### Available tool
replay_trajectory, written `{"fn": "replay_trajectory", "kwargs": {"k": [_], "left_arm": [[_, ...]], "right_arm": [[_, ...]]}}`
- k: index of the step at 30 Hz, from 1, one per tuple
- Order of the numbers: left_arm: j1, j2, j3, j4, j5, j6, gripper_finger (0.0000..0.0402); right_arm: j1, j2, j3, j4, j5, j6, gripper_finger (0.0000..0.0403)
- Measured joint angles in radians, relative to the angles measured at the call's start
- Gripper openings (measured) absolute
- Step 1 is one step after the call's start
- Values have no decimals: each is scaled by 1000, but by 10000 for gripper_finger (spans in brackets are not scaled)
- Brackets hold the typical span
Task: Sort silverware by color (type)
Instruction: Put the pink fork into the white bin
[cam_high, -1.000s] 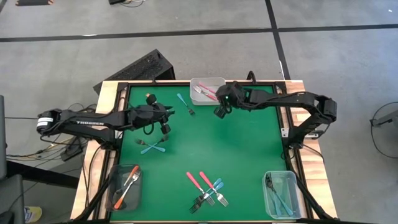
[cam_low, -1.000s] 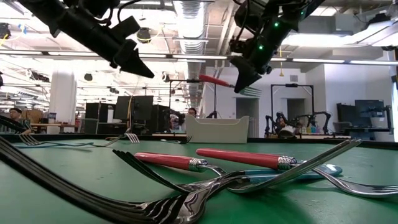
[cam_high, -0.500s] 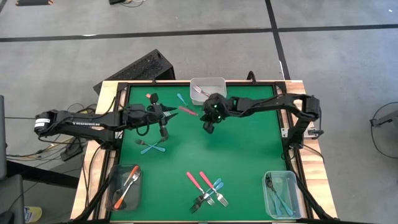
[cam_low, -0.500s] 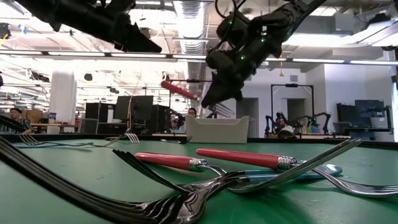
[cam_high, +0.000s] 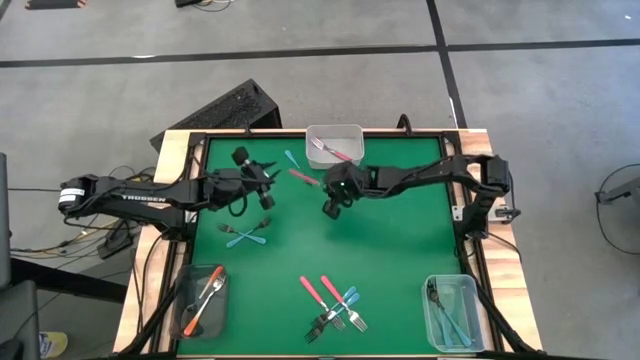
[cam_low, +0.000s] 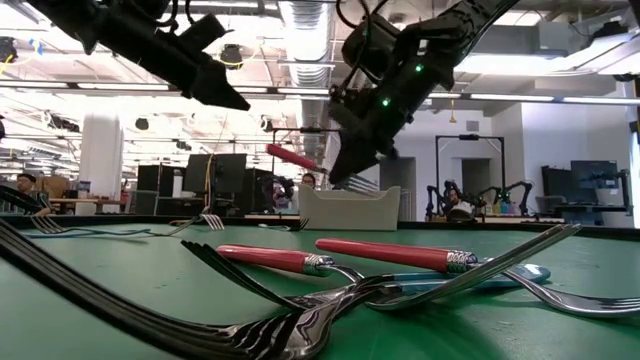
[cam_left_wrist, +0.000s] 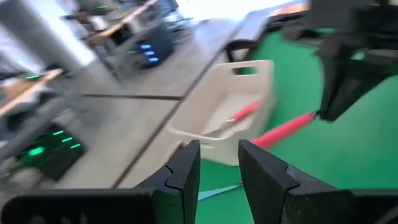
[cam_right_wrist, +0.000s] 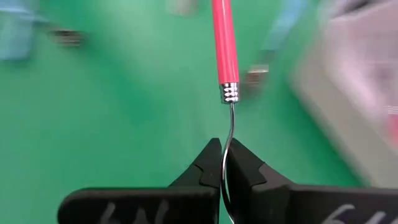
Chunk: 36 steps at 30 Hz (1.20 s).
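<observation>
The pink fork (cam_right_wrist: 224, 43) hangs in the air above the far middle of the table (cam_high: 400, 240), clamped at its thin metal neck between the fingers of the right gripper (cam_right_wrist: 222, 163), its handle sticking out toward the left arm. It looks light and stiff, a slim plastic handle on a narrow steel shank, and held by that smooth, rounded neck it could easily swivel or slip (a pinch on the broader handle, near its middle, would probably sit firmer). In the high view the right gripper (cam_high: 331, 207) is just in front of the clear tub (cam_high: 334, 143) at the far edge, which already holds a pink-handled fork. The left gripper (cam_high: 266, 180) hovers near the fork's free handle end, fingers apart and holding nothing; the left wrist view shows the gap between them pointed toward the tub and the pink handle (cam_left_wrist: 283, 129). On the table lie a teal fork (cam_high: 297, 166) near the far tub, a crossed teal pair (cam_high: 245, 237) below the left arm, and a mixed heap of pink and teal forks (cam_high: 334, 305) at the near edge. A tub at the near left (cam_high: 204, 300) holds orange-handled forks, and a tub at the near right (cam_high: 451, 312) holds teal ones
</observation>
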Motion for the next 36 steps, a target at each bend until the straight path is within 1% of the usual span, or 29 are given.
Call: {"fn": "replay_trajectory", "kwargs": {"k": [2, 4, 5, 7, 11, 14, 19, 21, 23, 25, 28, 29, 33, 36], "left_arm": [[0, -1, 0, 4, -36, 6, 98], [0, -1, 0, -1, -38, 7, 98], [0, -1, 0, -1, -38, 6, 98], [0, -1, 0, -4, -38, 5, 98], [8, -1, 0, -17, -52, 11, 98], [39, -1, 0, -21, -55, 23, 98], [104, -1, 0, -29, -51, 24, 98], [126, -1, 0, -40, -44, 28, 98], [156, -1, 0, -53, -12, 23, 98], [189, -1, 0, -70, 49, -2, 98], [244, -1, 0, -102, 144, -55, 98], [261, -1, 0, -114, 162, -76, 98], [324, 0, 0, -137, 157, -196, 98], [371, 0, 0, -142, 160, -273, 103]], "right_arm": [[13, 0, 0, -33, 133, -31, 25], [16, 0, 0, -62, 192, -86, 25], [10, -5, 0, -79, 194, -120, 25], [-9, -30, -2, -102, 184, -193, 25], [-70, -104, 0, -92, 175, -360, 25], [-135, -131, 0, -36, 152, -460, 25], [-240, -113, 0, 41, 18, -478, 25], [-266, -93, 0, 44, -10, -479, 25], [-276, -68, 0, 57, -18, -479, 25], [-283, -47, 0, 49, -25, -474, 27], [-287, -15, 0, 51, -24, -470, 43], [-288, -9, 0, 50, -23, -463, 52], [-287, -1, 0, 55, -13, -436, 101], [-286, -8, 0, 52, 45, -380, 145]]}}
